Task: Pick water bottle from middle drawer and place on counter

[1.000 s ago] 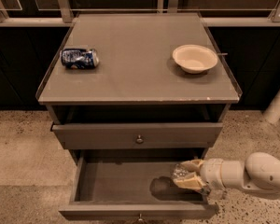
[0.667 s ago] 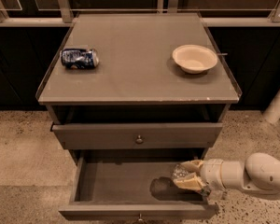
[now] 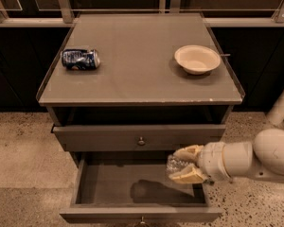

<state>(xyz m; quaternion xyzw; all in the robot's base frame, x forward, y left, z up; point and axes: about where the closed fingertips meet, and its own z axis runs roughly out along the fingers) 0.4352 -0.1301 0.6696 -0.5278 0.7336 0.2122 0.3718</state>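
The middle drawer (image 3: 109,188) is pulled open at the bottom of the grey cabinet. My gripper (image 3: 183,164) reaches in from the right over the drawer's right part. It is shut on the water bottle (image 3: 173,164), a small clear crinkled bottle held between the tan fingers (image 3: 188,151) above the drawer floor. The bottle casts a shadow on the drawer floor to its left. The counter (image 3: 137,74) is the cabinet's flat grey top, above the gripper.
A blue-and-silver soda can (image 3: 80,59) lies on its side at the counter's left. A cream bowl (image 3: 197,59) sits at the counter's right. The upper drawer front (image 3: 141,137) with its round knob is shut, just above the gripper. A white post (image 3: 281,103) stands at the right.
My gripper has risen a little with the water bottle in it, and the shadow on the drawer floor has spread to the left.
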